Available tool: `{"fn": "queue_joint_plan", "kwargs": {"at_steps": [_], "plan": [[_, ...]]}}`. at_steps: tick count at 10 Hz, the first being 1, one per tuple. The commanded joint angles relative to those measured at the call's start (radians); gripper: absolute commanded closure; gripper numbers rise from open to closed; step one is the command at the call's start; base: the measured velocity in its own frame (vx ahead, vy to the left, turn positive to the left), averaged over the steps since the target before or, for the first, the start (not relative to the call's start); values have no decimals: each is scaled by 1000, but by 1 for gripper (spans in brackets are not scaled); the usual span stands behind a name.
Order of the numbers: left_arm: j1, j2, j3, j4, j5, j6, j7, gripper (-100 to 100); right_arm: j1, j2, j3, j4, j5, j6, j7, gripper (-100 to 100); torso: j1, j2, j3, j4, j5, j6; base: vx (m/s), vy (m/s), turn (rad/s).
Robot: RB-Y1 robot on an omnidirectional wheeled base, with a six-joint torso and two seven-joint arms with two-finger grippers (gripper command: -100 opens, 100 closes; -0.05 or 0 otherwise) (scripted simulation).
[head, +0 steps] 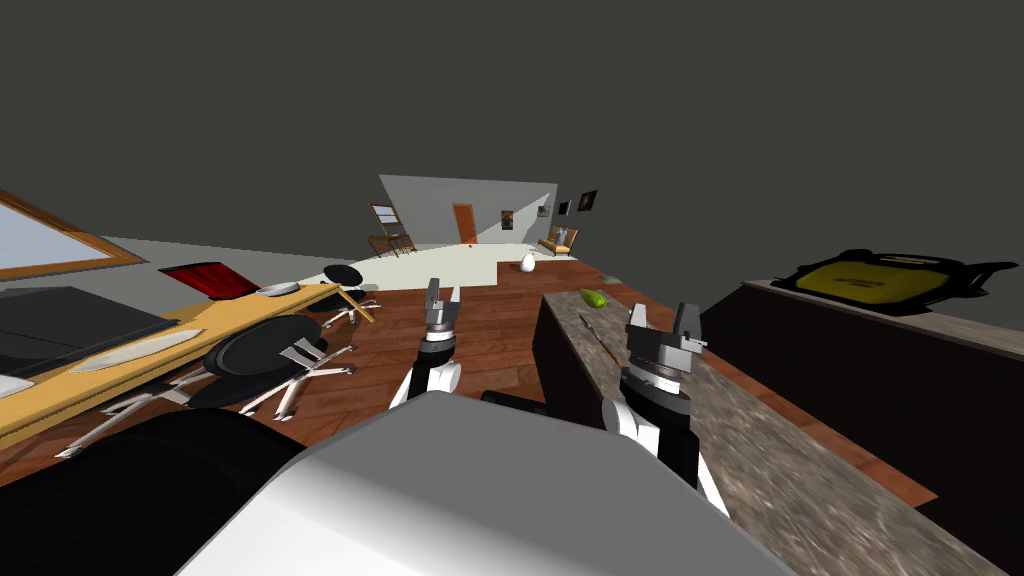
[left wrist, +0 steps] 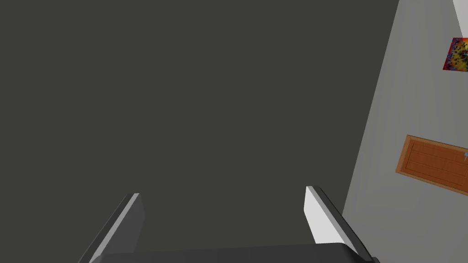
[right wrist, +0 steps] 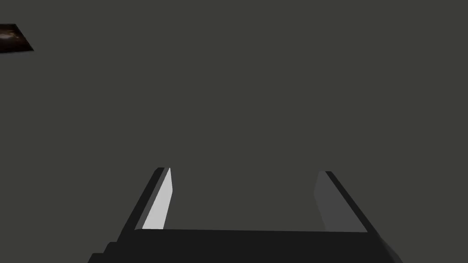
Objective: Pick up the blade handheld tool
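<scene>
Stone-topped desk (head: pixel 760 450) runs away from me on my right. The blade tool (head: pixel 598 340) lies on it near its left edge, short of a green item (head: pixel 594 297), with its long axis roughly along the desk. My right hand (head: pixel 661 318) is raised just right of the tool, fingers apart and empty. My left hand (head: pixel 442 292), also spread, hangs over the wooden floor (head: pixel 480 330), farther off. The head view places the tool; the wrist views show each hand's gap against dark grey.

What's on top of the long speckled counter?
On the counter lie a small green thing and, nearer, a thin blade tool. The right gripper hides the bit of countertop behind it.
</scene>
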Motion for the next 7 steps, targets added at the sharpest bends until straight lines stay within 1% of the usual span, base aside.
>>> {"fn": "queue_joint_plan", "kwargs": {"at_steps": [1, 4, 7], "plan": [[0, 0, 0, 0, 0, 0, 0, 0, 11, -39, -6, 7, 5, 5, 4, -100, 0, 0, 0, 0, 0, 0, 7, 3, 0], [0, 0, 0, 0, 0, 0, 0, 0, 54, -130, -33, 33, 23, 23, 20, -100, 0, -1, -1, 0, 0, 0, 25, 14, -4], [0, 0, 0, 0, 0, 0, 0, 0, 121, -222, -77, 75, 54, 53, 46, -100, 0, -2, -1, -1, 0, 0, 41, 18, -14]]}}
